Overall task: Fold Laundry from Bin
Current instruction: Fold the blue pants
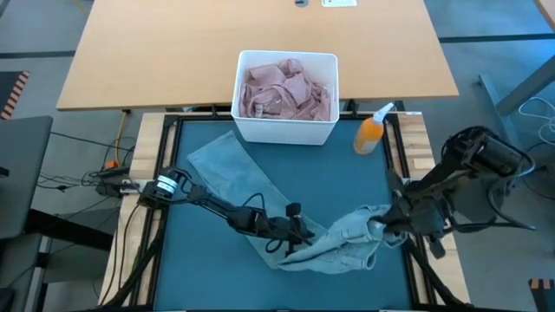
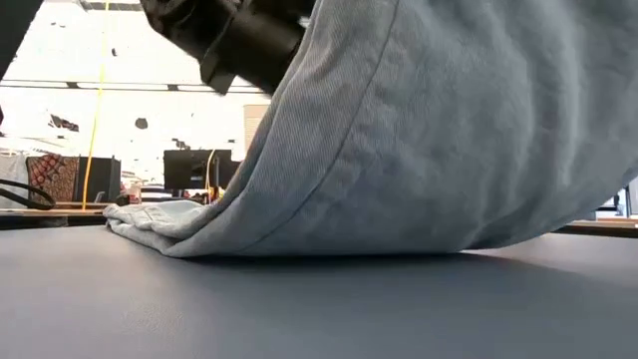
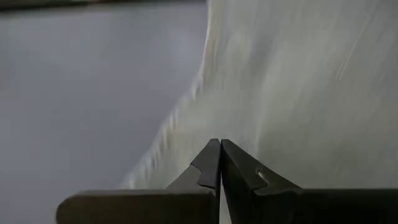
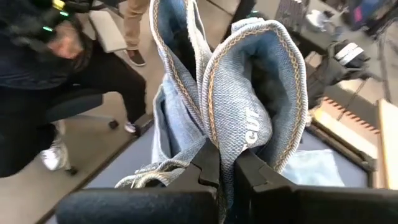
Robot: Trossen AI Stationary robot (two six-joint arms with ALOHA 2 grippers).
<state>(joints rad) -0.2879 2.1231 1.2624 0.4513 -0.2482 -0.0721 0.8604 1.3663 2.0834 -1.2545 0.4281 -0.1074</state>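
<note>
Now, left gripper [image 1: 299,232]: fingers pressed fully together, low over the mat, their tips against the edge of the jeans [image 1: 286,208]; whether any cloth was pinched between them could not be told from the left wrist view.
Right gripper [image 1: 388,227]: clamped tight on a bunched fold of the jeans, hem seams standing up just past its fingertips [image 4: 214,163] in the right wrist view.
Jeans: light blue denim, crumpled between the two grippers, with one leg running flat from the left gripper away toward the bin [image 1: 286,130].
Mat [image 1: 199,277]: teal-blue, under both grippers and the jeans.
Bin: white tub beyond both grippers at the far edge of the mat, holding the dusty pink laundry [image 1: 286,91].
Spray bottle [image 1: 371,132]: orange, upright just beside the bin, on the right gripper's side.
Person [image 4: 43,81]: seated off the table, seen beyond the right gripper.
</note>
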